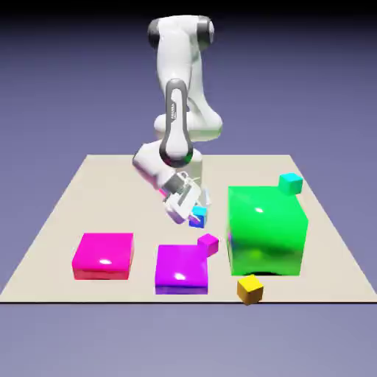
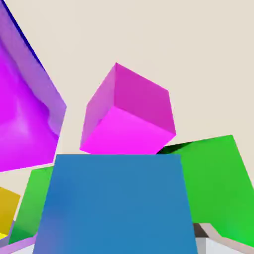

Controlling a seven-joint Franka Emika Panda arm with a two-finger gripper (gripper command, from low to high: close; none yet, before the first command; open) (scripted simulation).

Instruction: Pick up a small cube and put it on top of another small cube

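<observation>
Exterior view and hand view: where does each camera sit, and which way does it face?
Exterior: stands across the table, above it, facing the robot; shows arm and gripper.
Hand: rides on the hand, looking along the gripper; shows bits of both fingertips at the bottom edge.
Shared: blue cube between the fingers, magenta cube, big green block.

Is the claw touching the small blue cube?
Touching: the hand view shows the blue cube large between the claw's two finger tips, one at each side of it.
</observation>
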